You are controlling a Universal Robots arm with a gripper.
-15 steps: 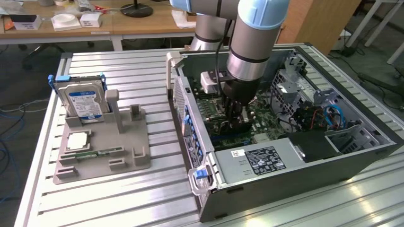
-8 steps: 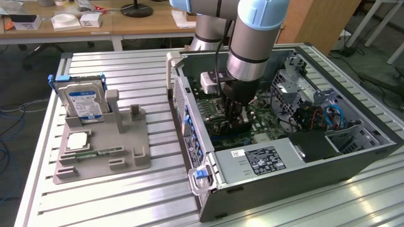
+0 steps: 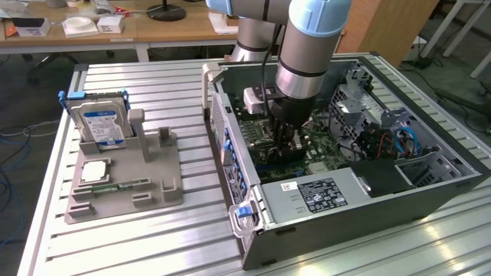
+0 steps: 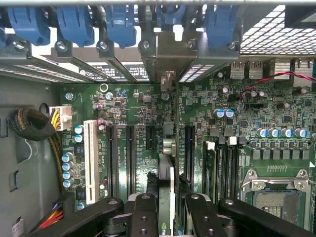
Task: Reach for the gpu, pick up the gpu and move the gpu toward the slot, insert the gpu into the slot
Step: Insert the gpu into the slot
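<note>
Already the gpu (image 4: pixel 166 163) was out of the tray and inside the open computer case (image 3: pixel 429 190), held edge-on between the fingers (image 4: pixel 143 217) of your gripper (image 4: pixel 166 215), with its silver end bracket (image 4: pixel 168 54) up against the row of blue card retainers (image 4: pixel 74 22) at the case's rear wall. In the wrist view the card ran as a thin line down the middle of the green motherboard (image 4: pixel 247 113), lined up along the slot (image 4: pixel 167 143) it hid, with other long black connectors (image 4: pixel 131 158) parallel on either side and a white one (image 4: pixel 90 160) further off. You had the jaws drawn in narrow and clamped on the card's two flat faces. The exterior view showed your arm (image 3: pixel 307 57) reaching straight down into the case, the gripper low over the board. By my reading the reach, the pick and the carry were done, and you were at the insertion; whether the card's edge had gone fully home into the groove I could not tell, since the card covered the contact line. Out on the slatted table (image 3: pixel 153 80), at the exterior view's left, the grey tray (image 3: pixel 123 190) held the blue-labelled hard drive (image 3: pixel 100 123) upright, a square chip (image 3: pixel 94 171) and a small green memory stick (image 3: pixel 119 187), all well apart from the case
</note>
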